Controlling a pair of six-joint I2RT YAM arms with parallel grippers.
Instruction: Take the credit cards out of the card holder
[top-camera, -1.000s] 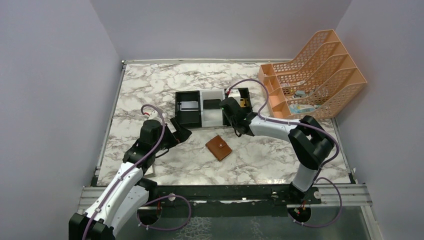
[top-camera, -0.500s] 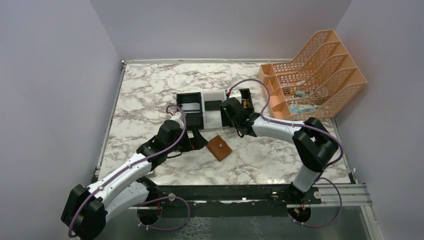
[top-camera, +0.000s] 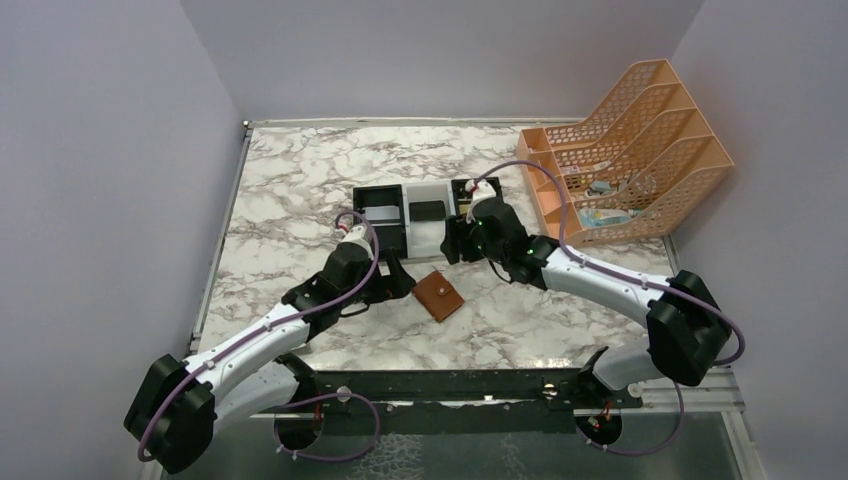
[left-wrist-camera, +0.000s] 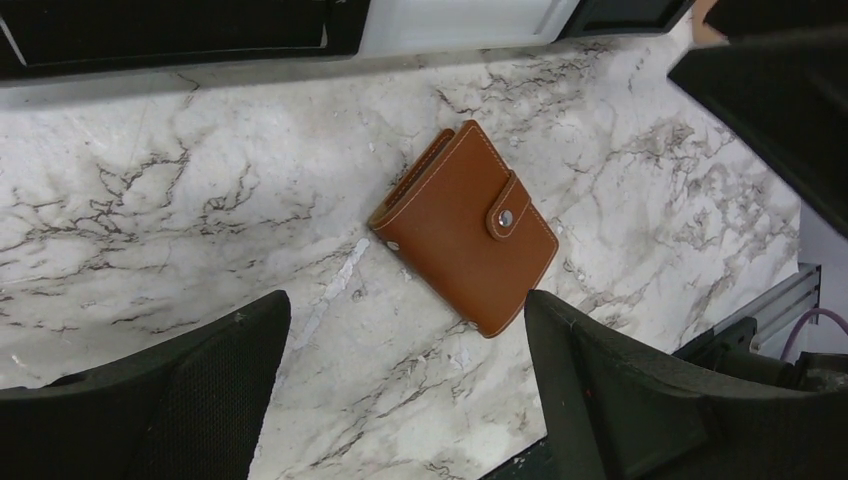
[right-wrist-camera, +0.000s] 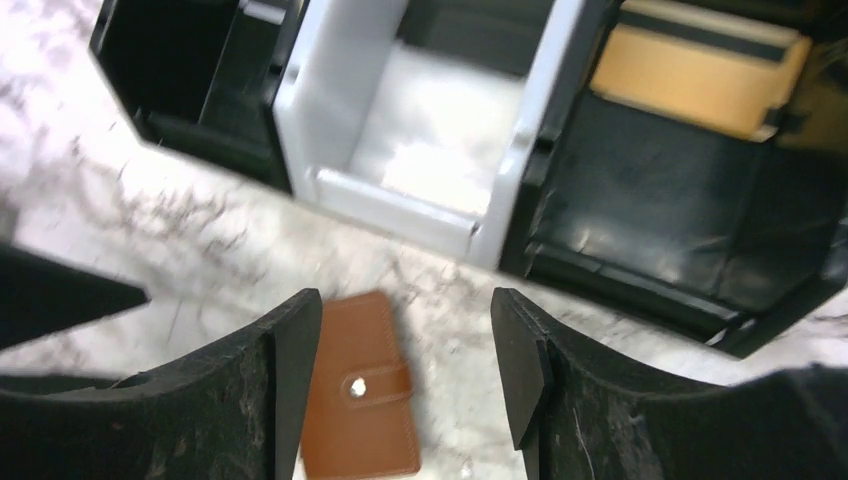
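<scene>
The card holder lies shut and flat on the marble tabletop, just in front of the three-compartment tray, with its snap tab fastened. I judge it light, soft leather, likely to slide on the stone, so I would pinch it across its stitched long edges before lifting the tab. My left gripper hovers just left of it, fingers spread wide, empty. My right gripper, nearer the tray, stands parted too, holding nothing. A gold card lies in the tray's right black compartment.
</scene>
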